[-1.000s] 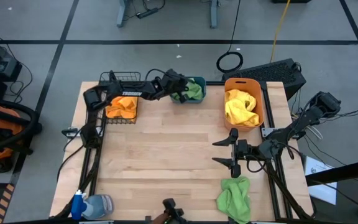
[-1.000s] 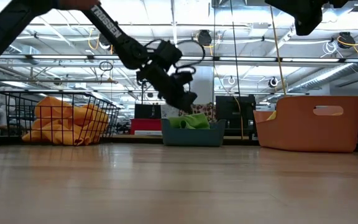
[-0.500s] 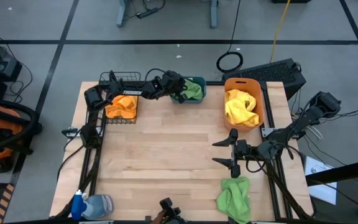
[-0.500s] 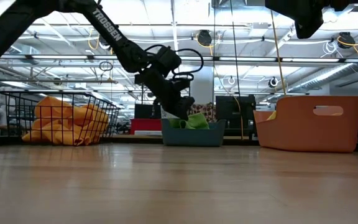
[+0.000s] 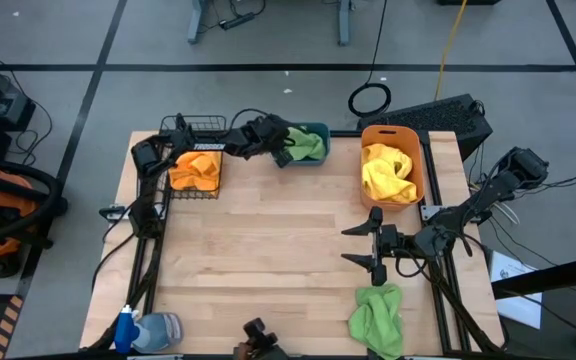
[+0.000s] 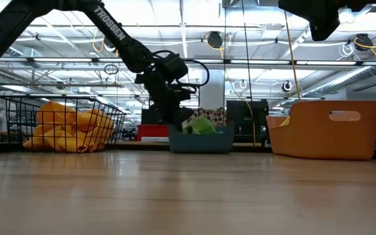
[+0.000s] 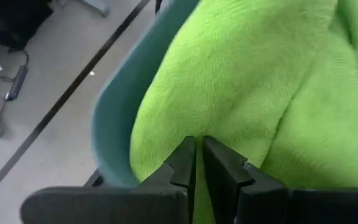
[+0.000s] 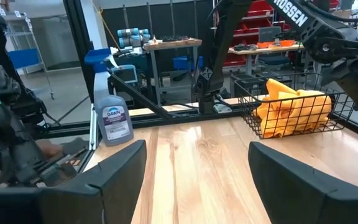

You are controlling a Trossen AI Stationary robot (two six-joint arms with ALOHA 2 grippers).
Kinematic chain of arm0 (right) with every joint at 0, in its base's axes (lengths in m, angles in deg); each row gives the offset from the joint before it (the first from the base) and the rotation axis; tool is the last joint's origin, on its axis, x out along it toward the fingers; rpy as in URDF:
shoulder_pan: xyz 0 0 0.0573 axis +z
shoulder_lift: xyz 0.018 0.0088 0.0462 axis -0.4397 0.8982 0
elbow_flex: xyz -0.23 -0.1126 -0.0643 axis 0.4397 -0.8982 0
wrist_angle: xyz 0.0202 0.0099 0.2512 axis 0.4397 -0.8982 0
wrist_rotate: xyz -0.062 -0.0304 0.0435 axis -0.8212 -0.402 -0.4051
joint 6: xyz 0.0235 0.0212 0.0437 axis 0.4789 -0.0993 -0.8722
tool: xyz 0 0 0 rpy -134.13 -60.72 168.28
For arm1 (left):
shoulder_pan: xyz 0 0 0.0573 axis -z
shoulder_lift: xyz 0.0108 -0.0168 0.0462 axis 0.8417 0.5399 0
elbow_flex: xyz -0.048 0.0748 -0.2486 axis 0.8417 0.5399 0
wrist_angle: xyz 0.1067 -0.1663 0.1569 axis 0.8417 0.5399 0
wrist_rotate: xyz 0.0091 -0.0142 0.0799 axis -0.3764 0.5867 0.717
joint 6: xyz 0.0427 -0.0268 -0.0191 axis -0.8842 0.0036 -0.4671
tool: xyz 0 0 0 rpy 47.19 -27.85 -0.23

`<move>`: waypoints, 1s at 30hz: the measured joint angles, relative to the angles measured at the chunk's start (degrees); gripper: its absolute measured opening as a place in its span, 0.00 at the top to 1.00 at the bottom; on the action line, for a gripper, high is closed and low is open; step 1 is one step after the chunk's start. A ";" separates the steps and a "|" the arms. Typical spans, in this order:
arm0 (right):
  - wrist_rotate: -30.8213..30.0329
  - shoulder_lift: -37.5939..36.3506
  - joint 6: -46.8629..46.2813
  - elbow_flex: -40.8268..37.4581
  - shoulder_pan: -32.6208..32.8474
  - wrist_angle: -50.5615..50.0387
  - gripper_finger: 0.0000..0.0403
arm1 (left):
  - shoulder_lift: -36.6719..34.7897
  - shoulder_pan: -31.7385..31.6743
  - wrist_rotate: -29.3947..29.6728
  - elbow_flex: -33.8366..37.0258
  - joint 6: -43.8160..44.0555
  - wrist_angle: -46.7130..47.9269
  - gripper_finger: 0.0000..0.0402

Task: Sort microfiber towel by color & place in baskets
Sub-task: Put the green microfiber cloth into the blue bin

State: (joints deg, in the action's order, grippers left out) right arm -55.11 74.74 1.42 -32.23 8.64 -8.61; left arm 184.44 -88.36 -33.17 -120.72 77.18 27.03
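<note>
High view: our left gripper (image 5: pixel 280 150) sits at the teal tub (image 5: pixel 318 130), over the green towel (image 5: pixel 308 145); the right gripper (image 5: pixel 360 244) waits, spread, near a second green towel (image 5: pixel 376 318). Low view agrees. Left wrist view: fingers (image 7: pixel 182 165) nearly together, apparently pinching cloth.

tub (image 5: pixel 310 157) between wire basket (image 5: pixel 196 168) and bin (image 5: pixel 393 170).

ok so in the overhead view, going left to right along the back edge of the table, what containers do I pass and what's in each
Black wire basket holding an orange towel → teal tub holding a green towel, with the left pincer at its edge → orange bin holding a yellow towel.
</note>
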 joint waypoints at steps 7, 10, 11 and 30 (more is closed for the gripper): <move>-0.02 0.02 0.10 0.00 0.00 -0.12 0.32 | -2.02 0.16 -0.83 0.00 -0.52 -2.06 0.90; -0.02 0.01 0.40 0.00 0.00 -0.21 0.32 | -4.27 0.79 -1.04 -0.13 -0.54 -3.86 0.90; -0.02 0.02 0.44 0.00 0.00 -0.40 0.32 | -5.05 1.12 -1.17 -0.11 -0.54 -3.47 0.90; 6.27 2.48 -27.82 0.02 6.75 -25.16 0.32 | -23.48 31.77 -8.98 4.35 6.63 14.92 0.90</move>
State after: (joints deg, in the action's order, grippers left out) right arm -48.84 77.22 -26.41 -32.21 15.39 -33.76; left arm 160.97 -56.59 -42.16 -116.37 83.82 41.95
